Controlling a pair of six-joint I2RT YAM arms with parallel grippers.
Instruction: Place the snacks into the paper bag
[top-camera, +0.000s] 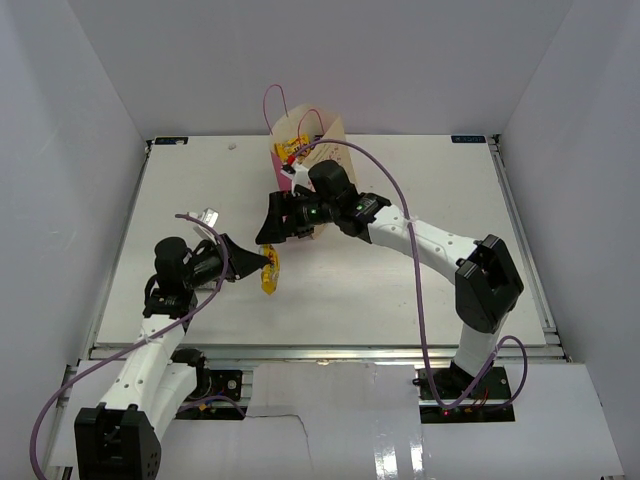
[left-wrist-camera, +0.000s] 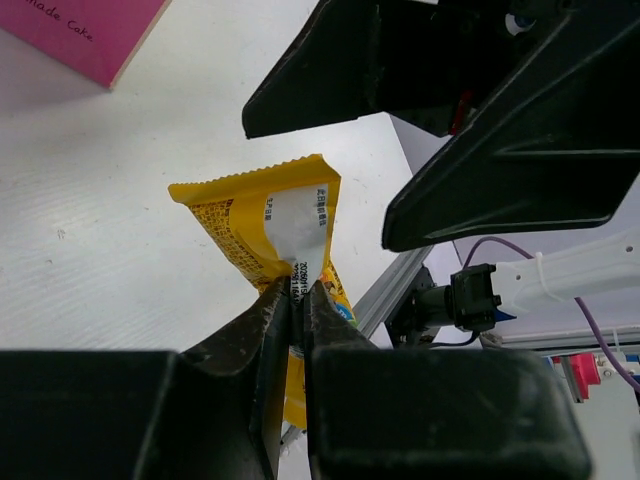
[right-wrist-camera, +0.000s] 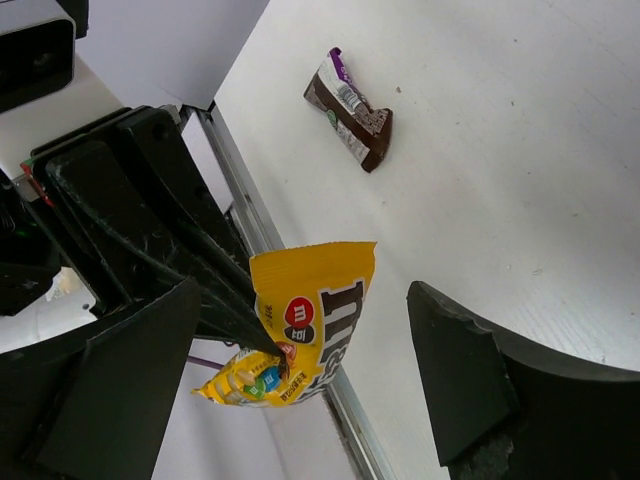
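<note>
My left gripper (top-camera: 264, 262) is shut on one end of a yellow M&M's packet (top-camera: 269, 279) and holds it well above the table; the pinch shows in the left wrist view (left-wrist-camera: 296, 288). My right gripper (top-camera: 268, 226) is open and faces it, one jaw on each side of the packet (right-wrist-camera: 318, 310) without touching. The tan paper bag (top-camera: 322, 132) with pink sides stands upright behind the right gripper, and yellow wrappers (top-camera: 293, 152) show at its mouth. A brown and purple candy bar (right-wrist-camera: 350, 108) lies on the table near the left arm, also in the top view (top-camera: 207, 215).
The right gripper's black fingers (left-wrist-camera: 520, 170) hang close over the held packet. The bag's pink side (left-wrist-camera: 80, 30) is at the far left of the left wrist view. White walls enclose the table (top-camera: 420, 270) on three sides.
</note>
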